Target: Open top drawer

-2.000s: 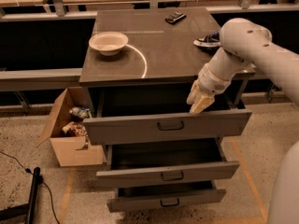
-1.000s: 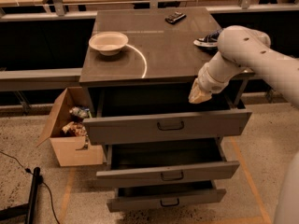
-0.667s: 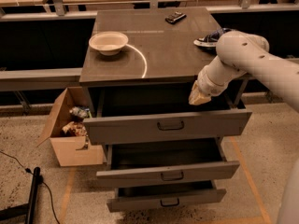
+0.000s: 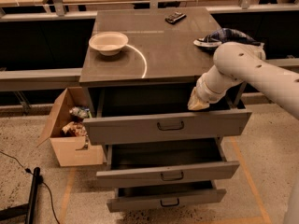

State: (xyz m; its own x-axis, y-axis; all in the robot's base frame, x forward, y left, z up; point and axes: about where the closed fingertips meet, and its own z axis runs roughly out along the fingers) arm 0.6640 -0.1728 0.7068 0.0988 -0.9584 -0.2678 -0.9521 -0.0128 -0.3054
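My gripper (image 4: pixel 198 102) hangs over the right end of the top drawer (image 4: pixel 135 129), just behind the upper edge of its front panel. I cannot tell whether it is open or closed. The drawer stands pulled out past the cabinet top (image 4: pixel 168 55), its bail handle (image 4: pixel 170 125) at 8 o'clock from my gripper. The middle drawer (image 4: pixel 135 175) and bottom drawer (image 4: pixel 135 203) also stand open. A cardboard box (image 4: pixel 74 149) sits at 9 o'clock of the top drawer, near its left corner. Bare floor (image 4: pixel 273 167) lies at 3 o'clock. A bowl (image 4: pixel 108 42) rests at 10 o'clock on the cabinet top.
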